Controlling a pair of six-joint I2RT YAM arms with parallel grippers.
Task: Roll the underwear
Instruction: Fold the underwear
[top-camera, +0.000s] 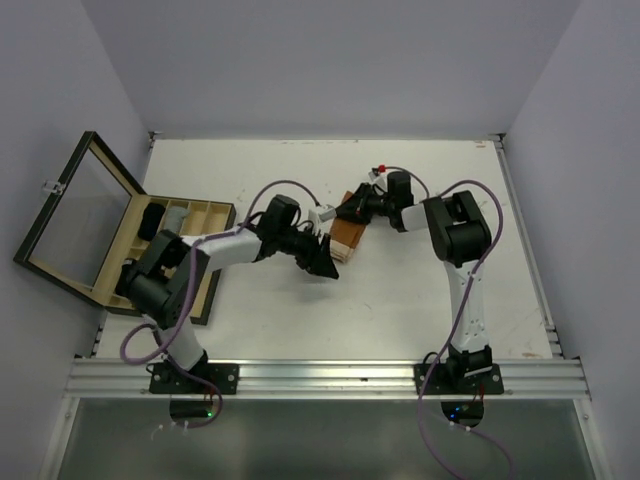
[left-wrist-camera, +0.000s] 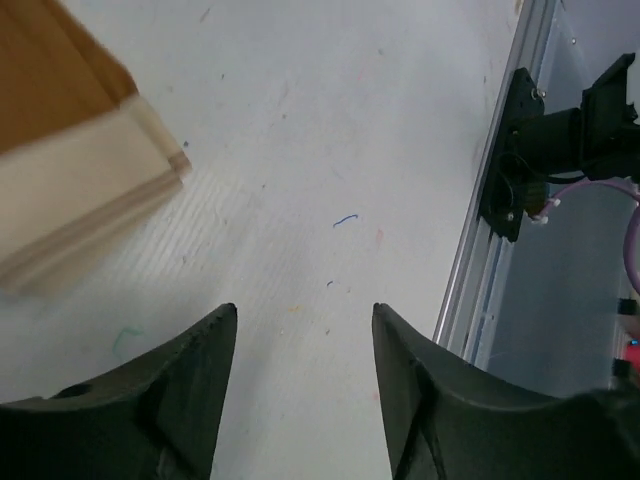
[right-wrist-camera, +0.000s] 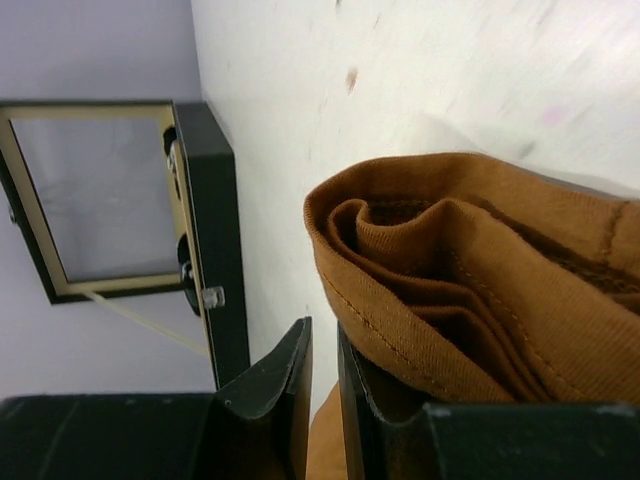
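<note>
At table (top-camera: 300, 320) centre the orange-brown underwear (top-camera: 347, 238) lies part-rolled; your left gripper (left-wrist-camera: 305, 330) gapes empty, your right gripper (right-wrist-camera: 325, 340) is narrow, its hold unclear: keep the roll tight and even

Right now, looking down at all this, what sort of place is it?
Probably a robotics test cell: a white table boxed in by plain walls, two arms bolted to a metal rail, and practice props, an orange-brown garment and a compartmented wooden box.

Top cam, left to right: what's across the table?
Glass lid → wooden box → left gripper → orange-brown underwear → right arm
</note>
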